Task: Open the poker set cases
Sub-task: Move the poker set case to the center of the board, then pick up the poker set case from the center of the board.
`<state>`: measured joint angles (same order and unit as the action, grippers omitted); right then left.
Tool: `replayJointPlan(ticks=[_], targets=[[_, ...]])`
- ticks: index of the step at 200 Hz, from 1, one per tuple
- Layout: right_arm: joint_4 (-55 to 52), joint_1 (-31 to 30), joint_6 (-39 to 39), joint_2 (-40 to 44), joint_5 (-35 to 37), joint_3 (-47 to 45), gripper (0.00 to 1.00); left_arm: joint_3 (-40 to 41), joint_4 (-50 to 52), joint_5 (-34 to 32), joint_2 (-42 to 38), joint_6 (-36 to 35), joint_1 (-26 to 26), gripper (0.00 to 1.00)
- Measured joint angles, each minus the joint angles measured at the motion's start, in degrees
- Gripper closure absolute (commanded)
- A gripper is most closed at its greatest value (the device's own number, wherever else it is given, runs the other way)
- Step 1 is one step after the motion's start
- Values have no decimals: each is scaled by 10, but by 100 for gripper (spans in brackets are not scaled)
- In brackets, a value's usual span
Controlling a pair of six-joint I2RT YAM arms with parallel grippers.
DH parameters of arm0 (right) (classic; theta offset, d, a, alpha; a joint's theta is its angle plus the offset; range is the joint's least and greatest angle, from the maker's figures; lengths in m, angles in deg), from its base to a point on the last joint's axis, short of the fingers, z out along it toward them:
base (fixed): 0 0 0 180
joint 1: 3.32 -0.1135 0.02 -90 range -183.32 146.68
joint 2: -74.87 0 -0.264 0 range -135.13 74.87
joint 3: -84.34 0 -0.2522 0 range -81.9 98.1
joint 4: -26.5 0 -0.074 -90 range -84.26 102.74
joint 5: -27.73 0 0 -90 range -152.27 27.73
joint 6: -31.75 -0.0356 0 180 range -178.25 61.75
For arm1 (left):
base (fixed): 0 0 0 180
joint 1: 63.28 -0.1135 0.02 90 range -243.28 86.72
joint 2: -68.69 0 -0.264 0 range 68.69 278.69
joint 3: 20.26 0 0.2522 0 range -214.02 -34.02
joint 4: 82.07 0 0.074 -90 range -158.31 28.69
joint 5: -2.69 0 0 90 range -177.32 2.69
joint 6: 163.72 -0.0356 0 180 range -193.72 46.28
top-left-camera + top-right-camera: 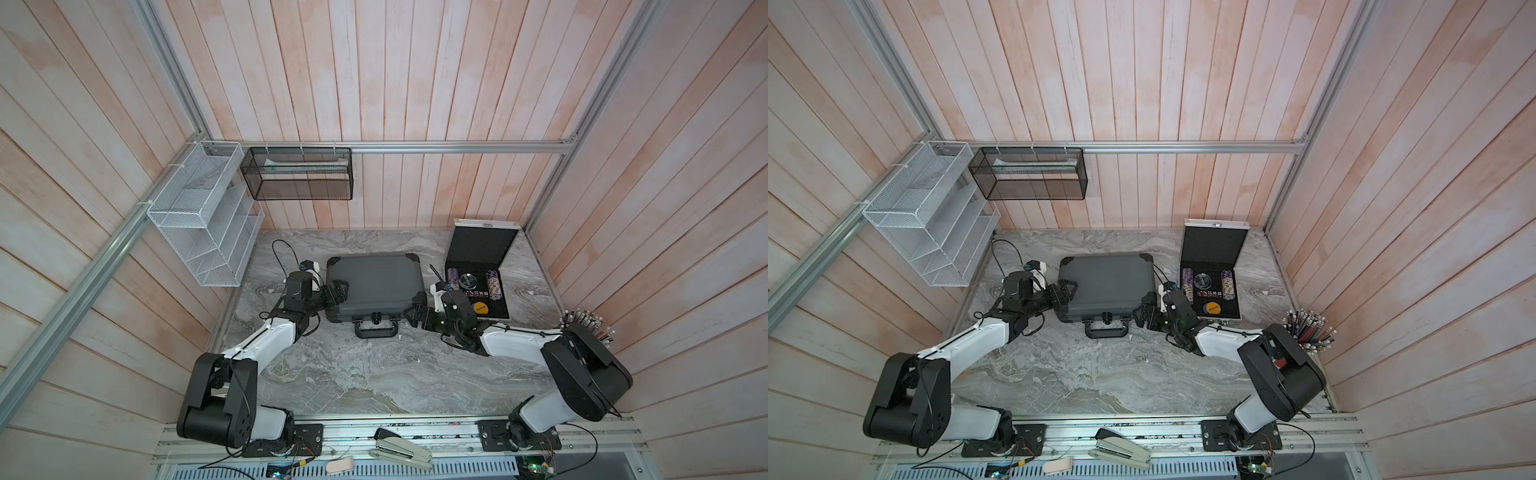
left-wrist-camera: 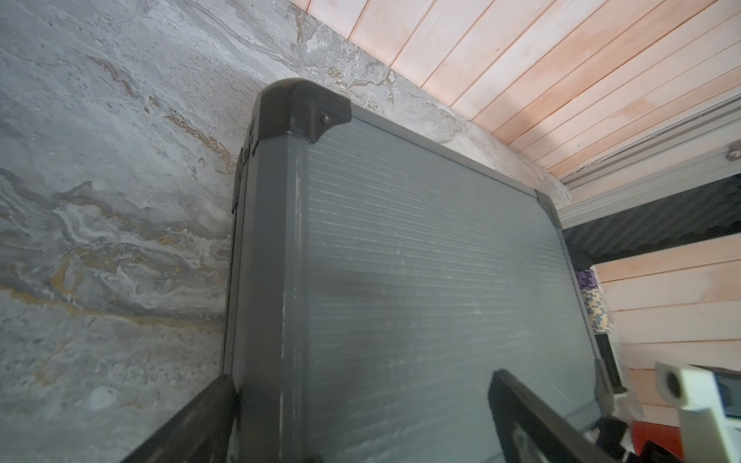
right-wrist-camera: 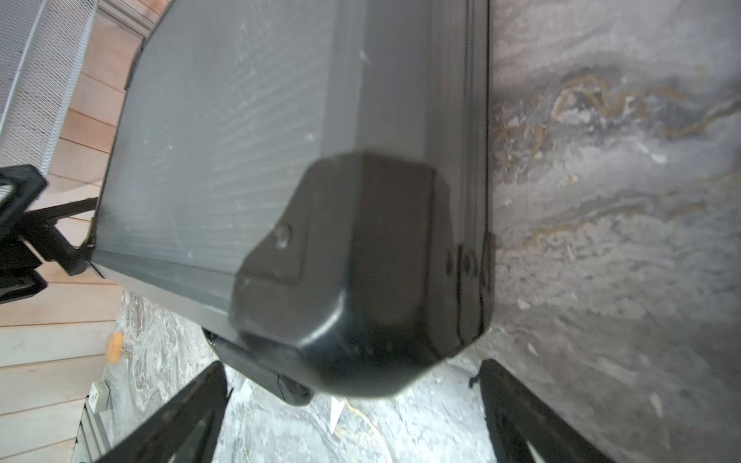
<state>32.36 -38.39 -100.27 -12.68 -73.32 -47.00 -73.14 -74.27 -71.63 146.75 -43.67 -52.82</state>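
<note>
Tabletop (image 1: 374,374): grey marble-pattern surface, enclosed by pale plank walls (image 1: 415,83). An aluminium rail (image 1: 457,146) runs across the back wall. A white wire-mesh rack (image 1: 195,216) hangs at the far left corner. A black mesh basket (image 1: 297,174) hangs from the rail just beside it, with possibly a pale flat item inside; the view is unclear. A bundle of pencils (image 1: 588,322) stands upright by the right wall. A stapler (image 1: 401,451) lies on the front frame, with a pale pink oblong (image 1: 340,464) near it.
</note>
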Motion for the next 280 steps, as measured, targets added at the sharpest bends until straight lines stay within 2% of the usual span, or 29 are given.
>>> replayJointPlan(ticks=[71,115,153,202,280], targets=[[0,-3,0,81,5,-40,2,76,43,-59,-132,30,19,0],[16,-33,-2,104,11,-69,4,108,81,-134,-232,60,94,0],[39,-53,-16,104,14,-87,6,143,98,-201,-280,102,175,0],[76,-68,-36,104,22,-102,9,171,90,-258,-257,155,277,0],[109,-69,-70,96,22,-125,9,214,-19,-228,-167,187,278,0]])
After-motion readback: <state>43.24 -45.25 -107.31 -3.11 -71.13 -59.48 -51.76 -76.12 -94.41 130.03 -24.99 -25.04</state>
